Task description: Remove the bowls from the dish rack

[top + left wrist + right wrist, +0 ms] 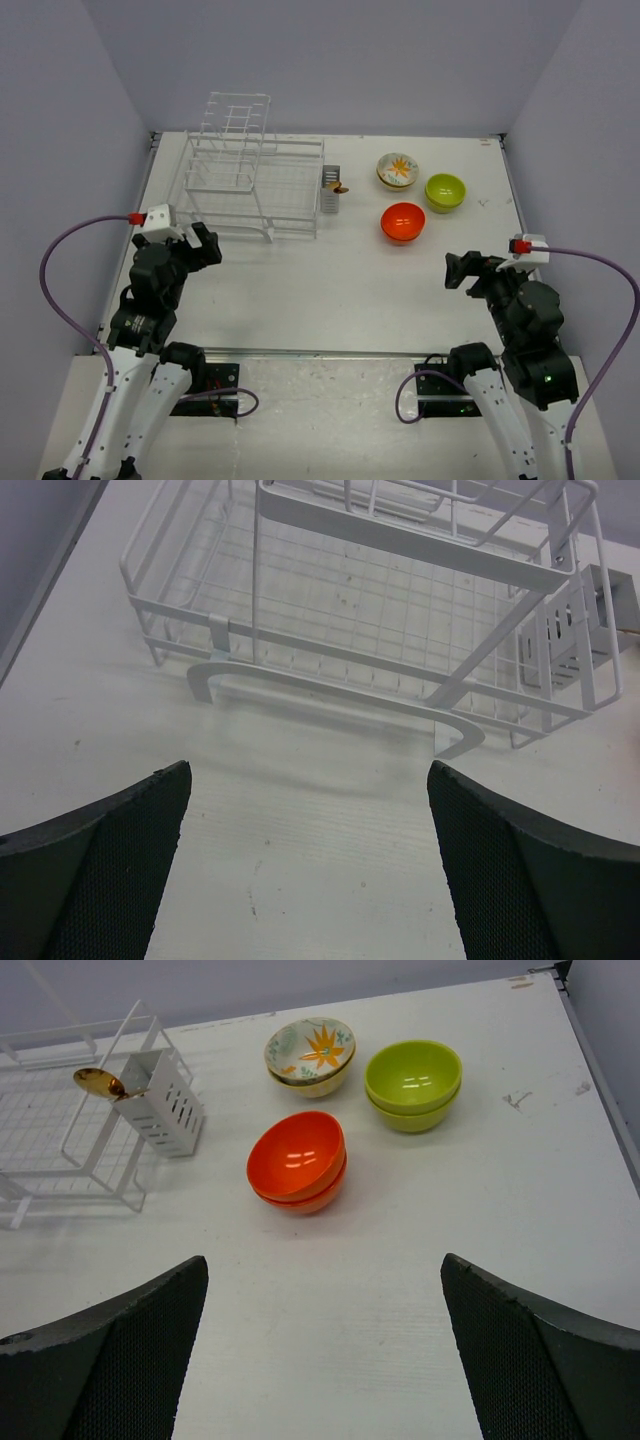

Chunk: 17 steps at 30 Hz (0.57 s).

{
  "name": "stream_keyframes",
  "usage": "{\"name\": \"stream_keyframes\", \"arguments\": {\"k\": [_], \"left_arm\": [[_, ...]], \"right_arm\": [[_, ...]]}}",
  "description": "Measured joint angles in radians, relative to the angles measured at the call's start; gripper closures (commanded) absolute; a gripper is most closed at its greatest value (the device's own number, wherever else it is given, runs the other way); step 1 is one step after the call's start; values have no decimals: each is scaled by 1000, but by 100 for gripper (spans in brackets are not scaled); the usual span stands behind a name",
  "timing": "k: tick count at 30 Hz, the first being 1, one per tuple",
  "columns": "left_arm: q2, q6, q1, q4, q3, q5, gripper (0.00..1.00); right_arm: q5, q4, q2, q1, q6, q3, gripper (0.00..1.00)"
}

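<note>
dish rack (250,185) held no bowls (403,222), all sat toward the tabletop's (330,290) far right corner; left tool (308,775) and right tool (325,1263) gaped empty; unloading looked done, next only retreat

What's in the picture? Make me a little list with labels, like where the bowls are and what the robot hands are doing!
dish rack: white wire, no bowls inside
caddy: on the rack's end, gold spoon inside
orange bowls: stack of two on the table
green bowls: stack of two, beside the orange
flower bowl: stacked on another cream bowl
left gripper: open, empty, facing rack
right gripper: open, empty, facing bowls
</note>
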Motion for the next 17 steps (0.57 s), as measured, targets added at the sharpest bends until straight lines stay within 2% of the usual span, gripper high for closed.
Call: {"name": "stream_keyframes", "arguments": {"k": [17], "left_arm": [[0, 0, -12, 5, 0, 0, 0]], "right_arm": [[0, 30, -37, 0, -14, -27, 1]]}}
